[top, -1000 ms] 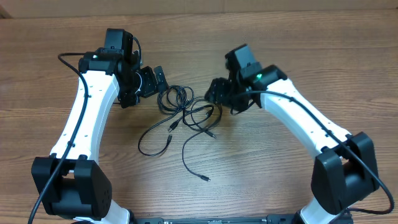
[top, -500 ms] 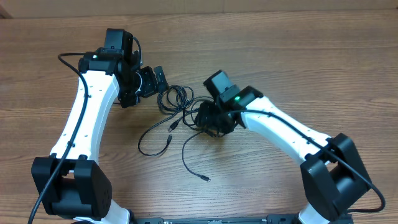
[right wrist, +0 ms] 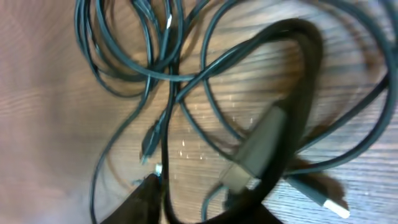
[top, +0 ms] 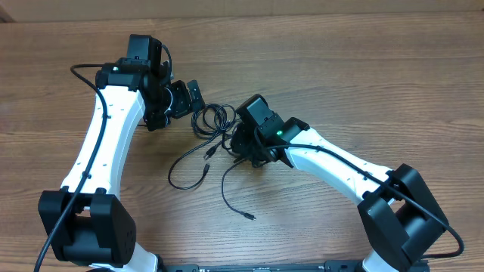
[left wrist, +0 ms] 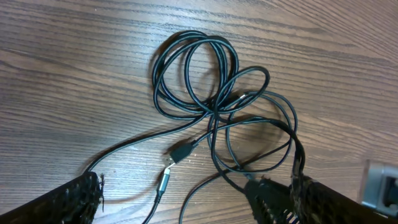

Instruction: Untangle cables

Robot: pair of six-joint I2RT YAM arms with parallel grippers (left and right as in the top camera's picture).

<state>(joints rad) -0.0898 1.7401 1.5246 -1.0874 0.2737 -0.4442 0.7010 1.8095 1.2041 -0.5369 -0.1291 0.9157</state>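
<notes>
Nearest to us, one strand trails away from the rest and ends in a loose plug (top: 249,217), lying alone on the wooden surface (top: 340,68). Just beyond it the cables (top: 208,153) cross in a knot at the middle. The right pincer (top: 246,146) sits low over the right side of that knot, which we judge to be the spot for taking one strand and drawing it clear. Its wrist view is blurred, with a grey connector (right wrist: 258,146) and several strands close under it, so we cannot tell whether it is pinching anything. Farther off lies the small coil (left wrist: 214,107), and just left of it the left pincer (top: 189,100) hangs spread wide and holds nothing (placed, we think, to pin the coil). We can read no brand, label or writing anywhere.
</notes>
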